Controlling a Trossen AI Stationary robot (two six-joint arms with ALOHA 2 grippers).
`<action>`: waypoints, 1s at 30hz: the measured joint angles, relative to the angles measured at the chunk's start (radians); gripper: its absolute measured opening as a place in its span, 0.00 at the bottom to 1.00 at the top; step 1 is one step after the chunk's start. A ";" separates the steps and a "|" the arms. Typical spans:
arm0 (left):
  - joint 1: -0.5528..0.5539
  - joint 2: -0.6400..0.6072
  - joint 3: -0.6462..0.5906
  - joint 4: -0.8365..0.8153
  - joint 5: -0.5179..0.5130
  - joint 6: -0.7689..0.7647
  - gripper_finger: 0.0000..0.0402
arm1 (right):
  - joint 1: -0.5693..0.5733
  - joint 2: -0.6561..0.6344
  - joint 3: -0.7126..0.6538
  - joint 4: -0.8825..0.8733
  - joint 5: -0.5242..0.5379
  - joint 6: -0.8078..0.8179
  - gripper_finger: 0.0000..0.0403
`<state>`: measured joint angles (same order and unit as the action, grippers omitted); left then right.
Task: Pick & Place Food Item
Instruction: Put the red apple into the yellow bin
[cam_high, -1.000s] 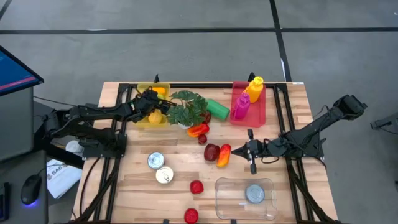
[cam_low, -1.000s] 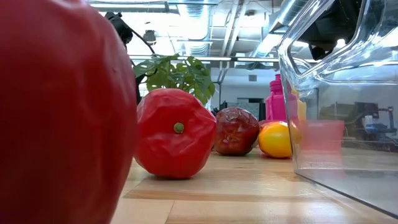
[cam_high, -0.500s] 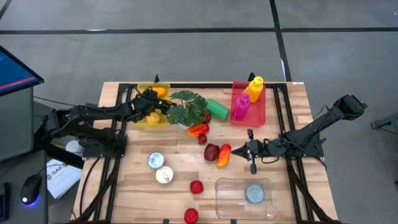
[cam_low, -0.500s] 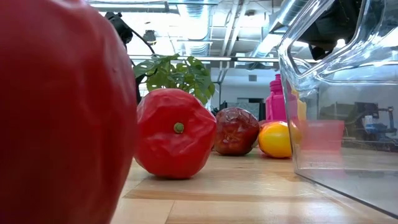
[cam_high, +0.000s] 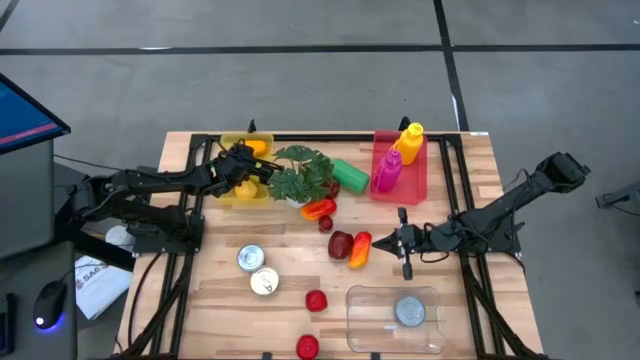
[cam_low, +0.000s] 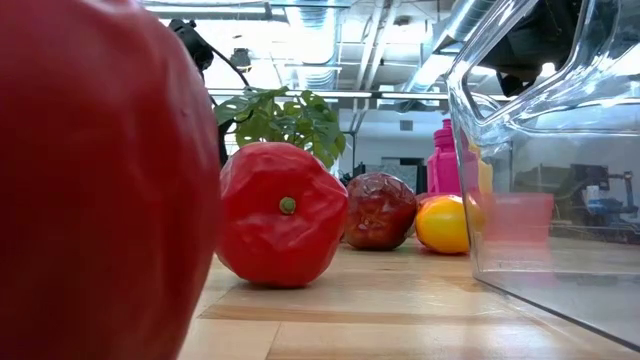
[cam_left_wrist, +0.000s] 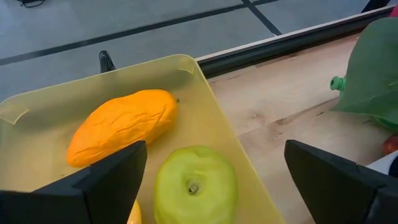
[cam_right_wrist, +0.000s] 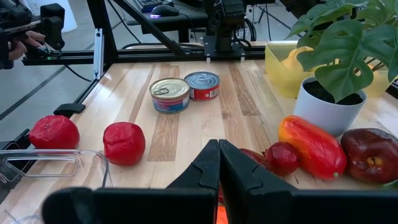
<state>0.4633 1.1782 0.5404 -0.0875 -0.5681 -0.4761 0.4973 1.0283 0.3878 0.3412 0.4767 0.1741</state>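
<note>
We see left end effector (cam_left_wrist: 205, 186) fingers spread wide, holding nothing, over yellow bin (cam_left_wrist: 211, 112). Green apple (cam_left_wrist: 195, 185) between fingers, stem up, in bin beside orange mango (cam_left_wrist: 121, 126), mango long axis slanted across bin. Right end effector (cam_high: 404, 243) shut, empty, mid-bench. Clear container (cam_high: 393, 318) holds can (cam_high: 408, 312).

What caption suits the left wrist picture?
Open left end effector over a yellow bin holding a green apple and mango.

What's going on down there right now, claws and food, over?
Left claw open over green apple in yellow bin. Right claw shut, idle mid-table. Plant close beside bin.
</note>
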 joint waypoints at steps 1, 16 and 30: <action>0.000 -0.004 0.000 -0.002 0.000 0.000 0.92 | 0.000 0.000 0.000 0.000 0.000 0.000 0.00; -0.089 -0.297 0.000 -0.031 0.000 0.102 0.91 | 0.000 0.000 0.000 -0.026 0.000 0.001 0.00; -0.300 -0.411 0.000 -0.159 0.001 0.103 0.91 | -0.001 0.000 0.000 -0.044 0.001 -0.001 0.00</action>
<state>0.1636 0.7671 0.5407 -0.2461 -0.5674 -0.3733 0.4961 1.0283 0.3878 0.2974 0.4780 0.1735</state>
